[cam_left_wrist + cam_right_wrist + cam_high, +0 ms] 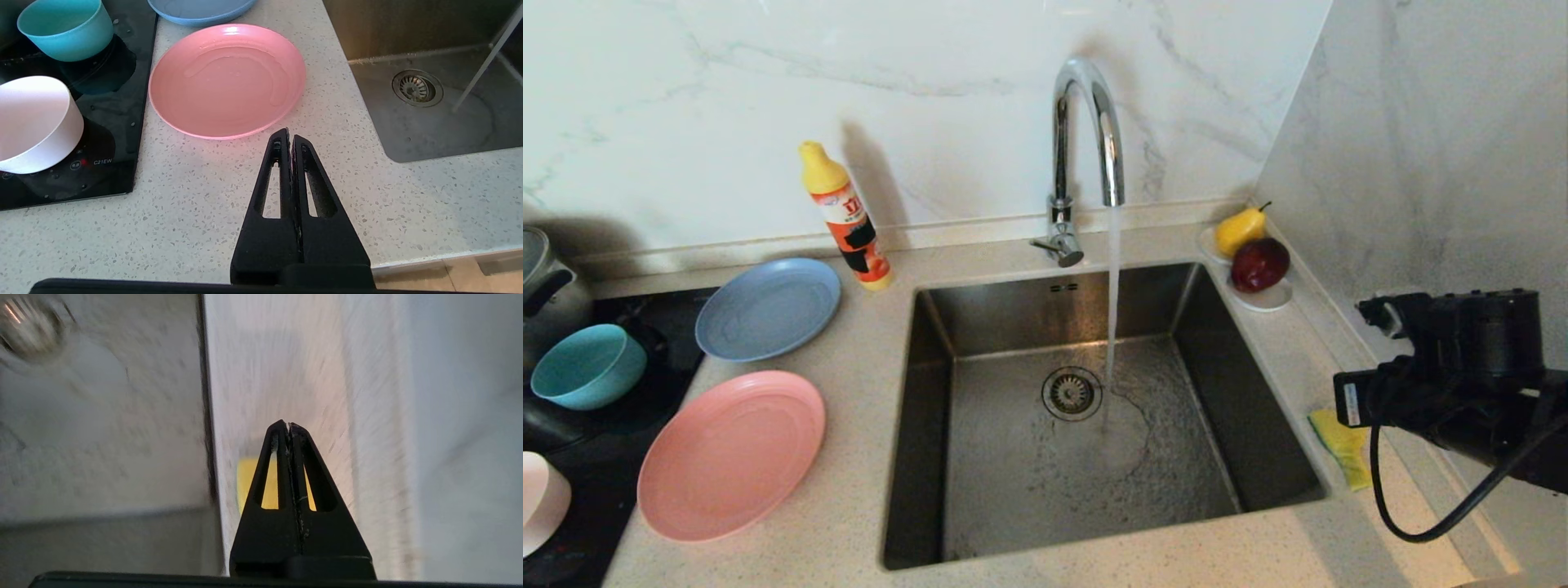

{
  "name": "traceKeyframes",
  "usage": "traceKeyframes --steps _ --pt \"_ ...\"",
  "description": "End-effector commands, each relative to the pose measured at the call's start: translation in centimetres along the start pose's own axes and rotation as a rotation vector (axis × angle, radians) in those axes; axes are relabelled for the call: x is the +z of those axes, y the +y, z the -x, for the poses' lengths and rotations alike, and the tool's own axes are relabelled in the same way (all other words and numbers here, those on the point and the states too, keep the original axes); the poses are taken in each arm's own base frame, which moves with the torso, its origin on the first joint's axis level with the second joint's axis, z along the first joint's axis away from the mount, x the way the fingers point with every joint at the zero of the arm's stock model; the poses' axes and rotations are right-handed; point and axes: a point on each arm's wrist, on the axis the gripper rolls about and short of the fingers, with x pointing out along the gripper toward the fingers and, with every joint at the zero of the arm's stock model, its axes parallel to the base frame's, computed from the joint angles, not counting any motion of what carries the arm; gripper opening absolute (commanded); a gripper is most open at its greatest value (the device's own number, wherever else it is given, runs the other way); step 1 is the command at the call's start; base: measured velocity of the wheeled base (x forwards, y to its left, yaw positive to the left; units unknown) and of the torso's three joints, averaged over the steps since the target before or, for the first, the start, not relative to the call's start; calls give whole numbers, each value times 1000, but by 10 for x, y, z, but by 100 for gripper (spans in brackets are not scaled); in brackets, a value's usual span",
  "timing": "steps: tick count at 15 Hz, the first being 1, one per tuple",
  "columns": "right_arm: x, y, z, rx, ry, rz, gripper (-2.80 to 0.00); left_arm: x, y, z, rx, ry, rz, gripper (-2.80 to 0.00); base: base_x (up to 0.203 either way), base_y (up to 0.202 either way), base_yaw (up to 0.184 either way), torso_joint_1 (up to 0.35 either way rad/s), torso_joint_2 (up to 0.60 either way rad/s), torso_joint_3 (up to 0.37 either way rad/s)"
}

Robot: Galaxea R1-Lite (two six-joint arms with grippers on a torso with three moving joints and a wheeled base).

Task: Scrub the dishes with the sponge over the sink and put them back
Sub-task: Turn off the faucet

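Water runs from the faucet into the sink. Left of it lie the pink plate and the blue plate. The teal bowl and the pale bowl stand on the cooktop. The yellow sponge lies on the counter strip right of the sink. My right arm hangs over it, and the right gripper is shut and empty above the sponge. My left gripper is shut and empty, parked over the counter just in front of the pink plate.
An orange detergent bottle stands behind the blue plate. A steel pot sits at the far left on the black cooktop. A small white dish with a pear and a red fruit fills the back right corner. A wall runs close along the right.
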Motion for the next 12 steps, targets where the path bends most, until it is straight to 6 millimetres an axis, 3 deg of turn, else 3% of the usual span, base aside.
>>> traceKeyframes --steps 1,5,7,10,12 --pt "18 -5 30 11 -109 -20 -280 -5 0 -1 0 19 0 -280 0 0 0 0 0 0" --pt "32 -16 92 61 -262 -44 -280 -5 0 -1 -2 17 0 -280 0 0 0 0 0 0" --pt "30 -26 130 125 -348 -55 -280 -5 0 -1 -1 19 0 -280 0 0 0 0 0 0" --pt "4 -44 180 195 -442 -50 -280 -5 0 -1 -2 19 0 -280 0 0 0 0 0 0" --pt "-27 -54 209 174 -484 -52 -280 -5 0 -1 -1 19 0 -280 0 0 0 0 0 0"
